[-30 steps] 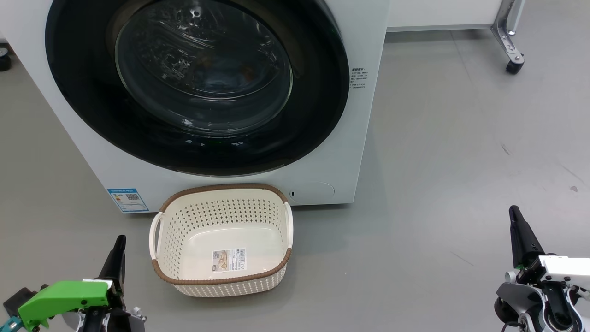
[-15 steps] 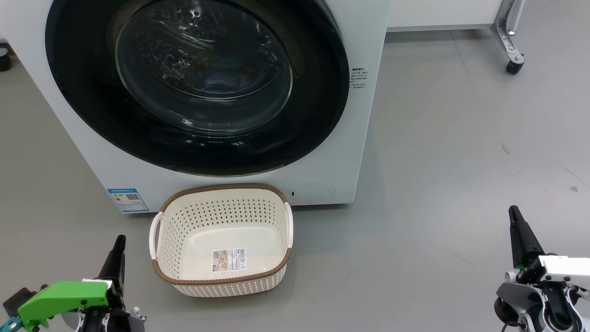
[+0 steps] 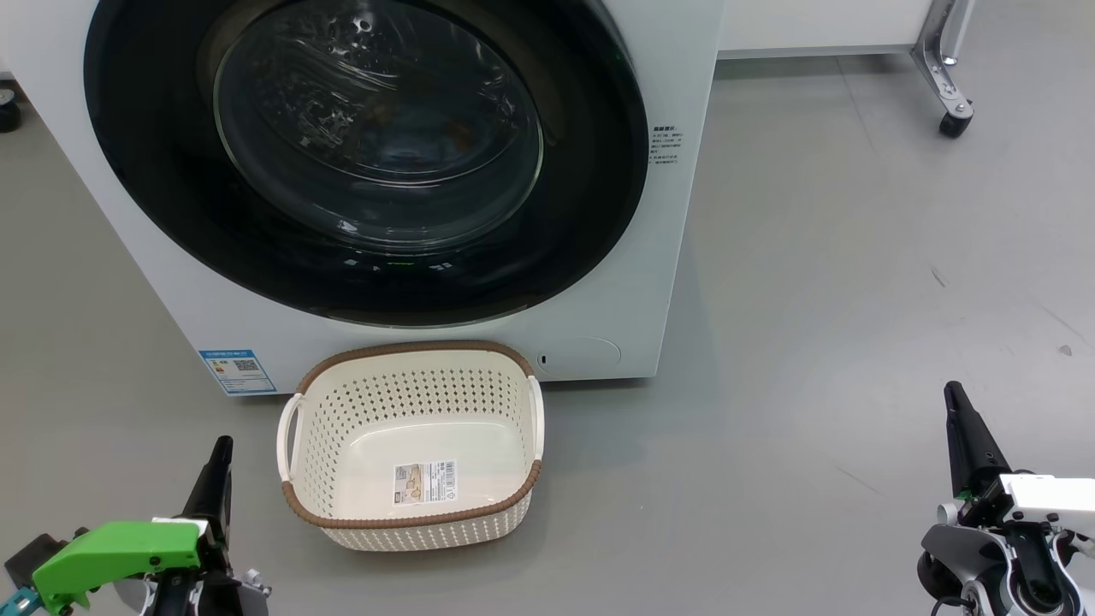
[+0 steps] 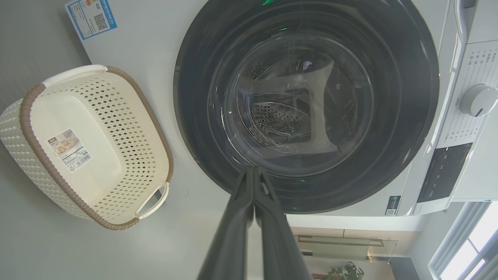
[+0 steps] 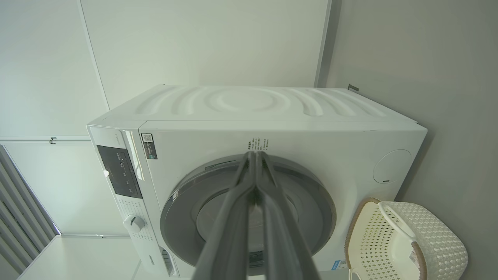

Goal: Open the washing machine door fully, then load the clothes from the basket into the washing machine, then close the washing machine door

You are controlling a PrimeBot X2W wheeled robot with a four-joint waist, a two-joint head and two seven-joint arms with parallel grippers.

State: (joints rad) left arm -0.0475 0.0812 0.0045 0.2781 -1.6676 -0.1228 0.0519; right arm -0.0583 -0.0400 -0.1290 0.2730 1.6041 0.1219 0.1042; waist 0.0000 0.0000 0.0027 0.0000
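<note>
**Head view with both wrist views.** Nothing has shifted since the earlier head views: door, basket and both arms hold the same places. Your left gripper [image 3: 222, 449] and right gripper [image 3: 954, 398] each show two long dark jaws pressed together tip to tip, pinching nothing, and both wrist views confirm it.

The large round washing machine door [image 3: 376, 145] has a wide glossy black rim around a bulging clear glass bowl. It sits shut in the front of the big white washing machine [image 3: 676, 222], ahead and right of the left jaws, ahead and well left of the right jaws. Through the glass you see the perforated steel drum [image 4: 278, 120]. A small orange-brown patch [image 3: 462, 130] also shows there, too dim to identify.

The small cream-white perforated plastic basket [image 3: 428, 535] is rounded-rectangular, with a brown woven-look rim and two side handles. It stands on the smooth grey floor [image 3: 813, 282] just right of the left jaws and well apart from the right jaws. Its far edge is close to the machine's foot; you cannot tell whether they touch. A label sticker [image 3: 425, 481] lies on its bare bottom.

Open floor stretches ahead of the right jaws, bounded by the machine's right edge and, far ahead, a metal leg with a black caster [image 3: 951, 111]. A blue label sticker [image 3: 237, 370] marks the machine's lower corner directly ahead of the left jaws.
</note>
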